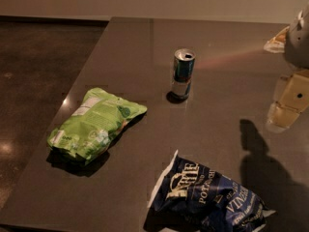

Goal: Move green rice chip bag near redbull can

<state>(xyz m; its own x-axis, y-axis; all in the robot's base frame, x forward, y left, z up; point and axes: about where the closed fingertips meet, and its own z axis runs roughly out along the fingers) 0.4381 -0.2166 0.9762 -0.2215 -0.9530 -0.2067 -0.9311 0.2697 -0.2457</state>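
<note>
Fingers of gripper [286, 104], far right above table [135, 57] — spread or pressed, couldn't tell. Green rice chip bag [96, 124] lay ungrasped, apart from redbull can [183, 74] — whole move left.

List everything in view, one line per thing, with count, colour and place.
green rice chip bag: one, lime green with white patches, lying on the table's left side
redbull can: one, blue and silver, upright mid-table, apart from both bags
navy chip bag: one, dark blue with white lettering, crumpled at the near edge
table: one, dark grey-brown
floor: dark, left of the table
gripper: one, pale yellow, above the table at the right edge, clear of all three items
</note>
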